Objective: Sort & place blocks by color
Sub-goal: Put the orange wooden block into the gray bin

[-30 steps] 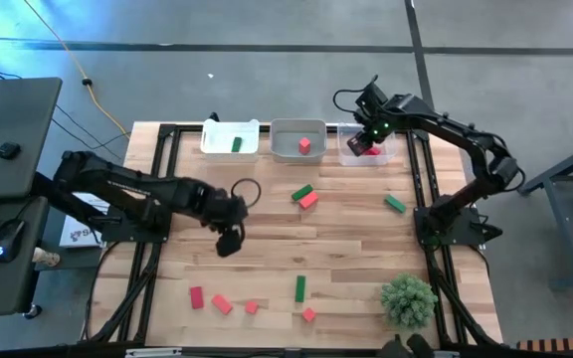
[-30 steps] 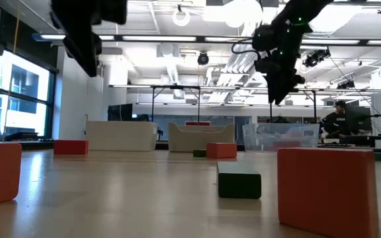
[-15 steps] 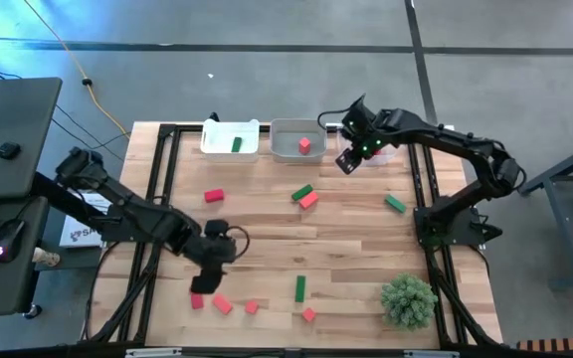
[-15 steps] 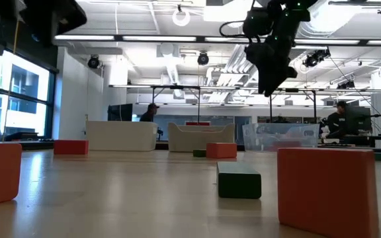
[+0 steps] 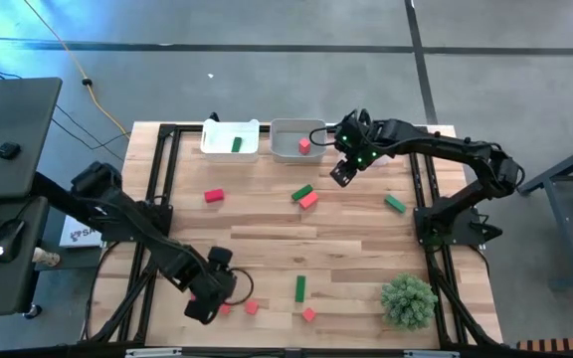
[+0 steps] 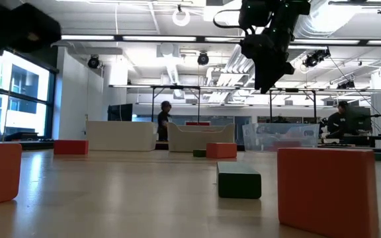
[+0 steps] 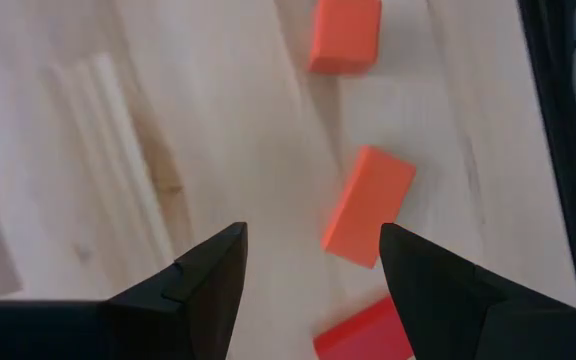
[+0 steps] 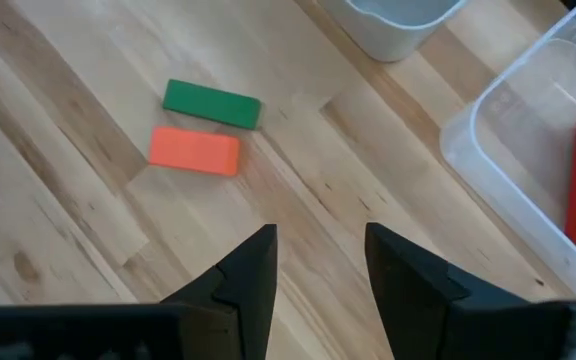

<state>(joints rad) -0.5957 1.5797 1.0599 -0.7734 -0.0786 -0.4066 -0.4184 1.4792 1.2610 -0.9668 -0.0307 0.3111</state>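
Left gripper spread empty above salmon-pink bar and red block near table's front edge, right gripper parted, empty, beside grey middle tray, green bar touching salmon bar mid-table.

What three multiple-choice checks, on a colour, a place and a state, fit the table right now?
1. The block in the white tray is: A red; B green; C salmon.
2. The left gripper hangs over: A the white tray; B a green block; C the salmon blocks by the table's edge.
3. The right gripper is: A open, empty; B shut on a block; C out of view.
Key: 1 B, a green bar lies there; 2 C, its wrist view shows them just below; 3 A, nothing sits in its gap.
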